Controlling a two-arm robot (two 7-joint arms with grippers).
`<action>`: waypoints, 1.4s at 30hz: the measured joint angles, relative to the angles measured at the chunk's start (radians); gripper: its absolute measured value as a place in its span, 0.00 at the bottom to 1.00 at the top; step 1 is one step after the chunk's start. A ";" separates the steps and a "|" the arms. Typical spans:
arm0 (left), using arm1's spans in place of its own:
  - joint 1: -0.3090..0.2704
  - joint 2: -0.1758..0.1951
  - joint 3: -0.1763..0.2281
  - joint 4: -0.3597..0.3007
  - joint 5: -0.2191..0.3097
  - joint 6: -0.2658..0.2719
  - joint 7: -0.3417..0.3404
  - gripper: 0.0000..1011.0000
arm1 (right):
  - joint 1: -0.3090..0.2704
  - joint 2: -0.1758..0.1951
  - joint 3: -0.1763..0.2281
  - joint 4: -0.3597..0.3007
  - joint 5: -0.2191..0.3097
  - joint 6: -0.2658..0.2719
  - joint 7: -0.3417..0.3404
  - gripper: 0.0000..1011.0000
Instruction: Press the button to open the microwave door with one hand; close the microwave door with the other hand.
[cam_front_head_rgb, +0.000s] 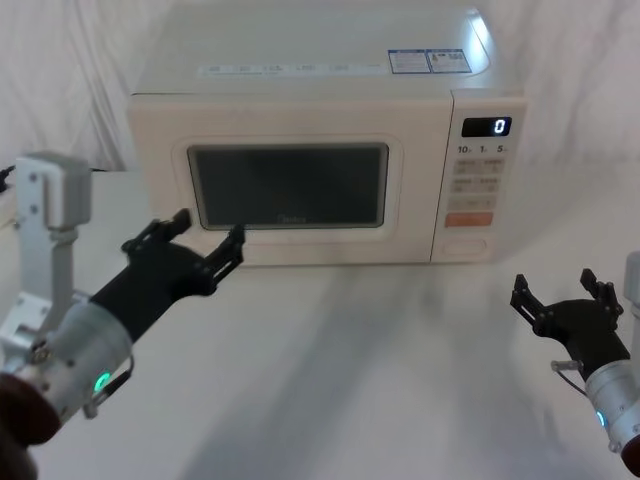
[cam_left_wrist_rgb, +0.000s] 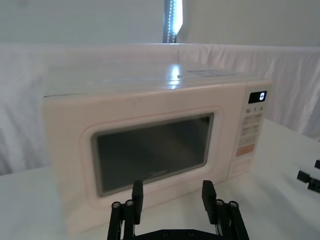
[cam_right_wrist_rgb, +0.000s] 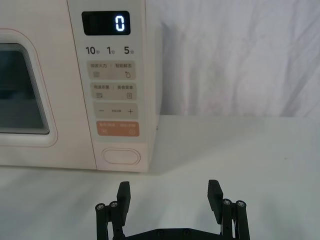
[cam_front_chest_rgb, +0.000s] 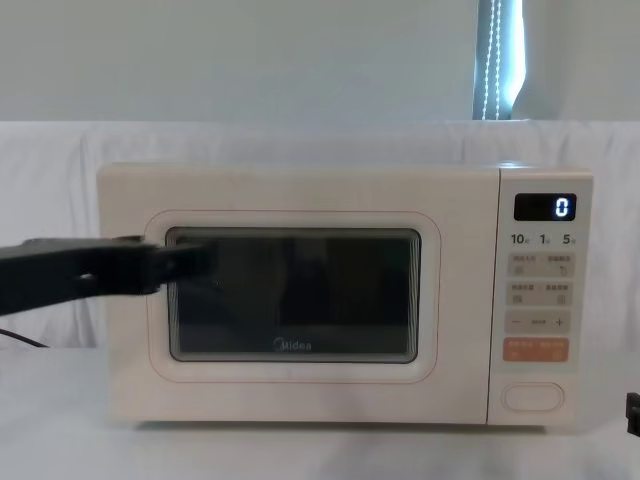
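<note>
both end effectors spread before shut microwave door (cam_front_head_rgb: 288, 185).

White draped cloth (cam_front_chest_rgb: 300, 140), perhaps backdrop

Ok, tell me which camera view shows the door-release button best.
The right wrist view: the button sits close and head-on, below the orange key, with the open right gripper facing it. The chest view shows it clearly but smaller, the head view faintly from above, and the left wrist view obliquely and far off.
</note>
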 joint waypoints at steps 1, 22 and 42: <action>0.013 0.004 -0.007 -0.005 -0.001 -0.007 0.001 0.76 | 0.000 0.000 0.000 0.000 0.000 0.000 0.000 0.99; 0.240 -0.015 -0.115 0.000 0.059 -0.175 0.058 0.99 | 0.000 0.000 0.000 0.000 0.000 0.000 0.000 0.99; 0.266 -0.085 -0.147 0.061 0.094 -0.211 0.079 0.99 | 0.000 0.000 0.000 0.000 0.000 0.000 0.000 0.99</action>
